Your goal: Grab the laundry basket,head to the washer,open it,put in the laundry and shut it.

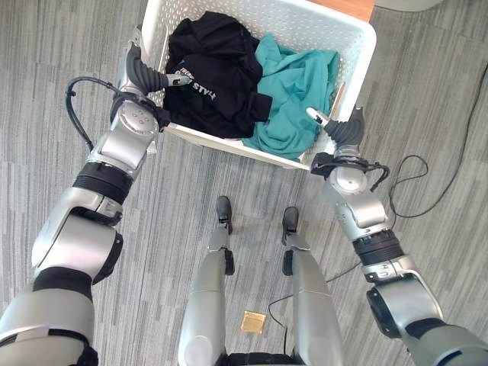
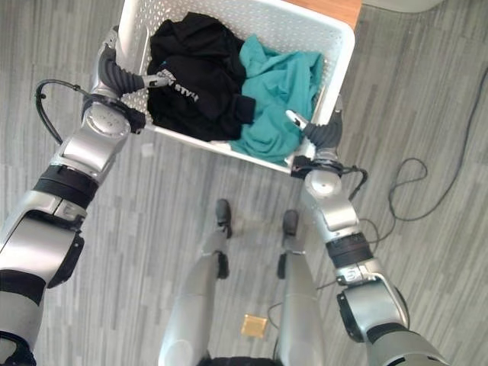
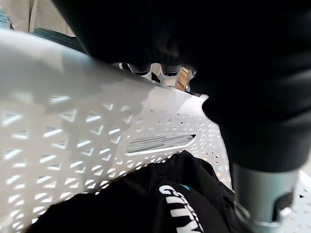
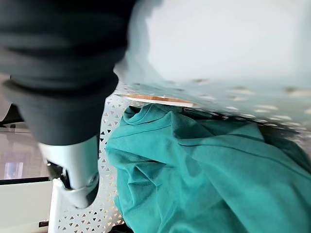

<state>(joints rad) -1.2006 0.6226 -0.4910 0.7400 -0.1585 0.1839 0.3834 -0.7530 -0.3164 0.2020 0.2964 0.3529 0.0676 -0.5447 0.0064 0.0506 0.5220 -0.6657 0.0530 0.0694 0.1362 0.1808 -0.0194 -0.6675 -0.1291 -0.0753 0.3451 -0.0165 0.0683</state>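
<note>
**Both hands on the basket rim**

Your arms reach forward, one to each side of the white laundry basket (image 1: 347,34). It hangs over grey striped carpet (image 1: 53,91), a wooden surface (image 1: 347,6) just past its far edge. Your left hand (image 1: 145,75) and right hand (image 1: 341,130) each hook the rim, thumb inside, fingers hidden outside. Inside lie a black garment (image 1: 210,72) and teal garment (image 1: 293,95).

Black garment (image 1: 217,76): white lettering (image 1: 204,92) printed on the fabric, on the left side of the laundry basket (image 1: 358,38)
Lettering legibility: partly lost in the folds, but the word "CITY" can be read
Teal garment (image 1: 293,91): plain, right side of the laundry basket
Laundry basket walls: no label or number
</note>
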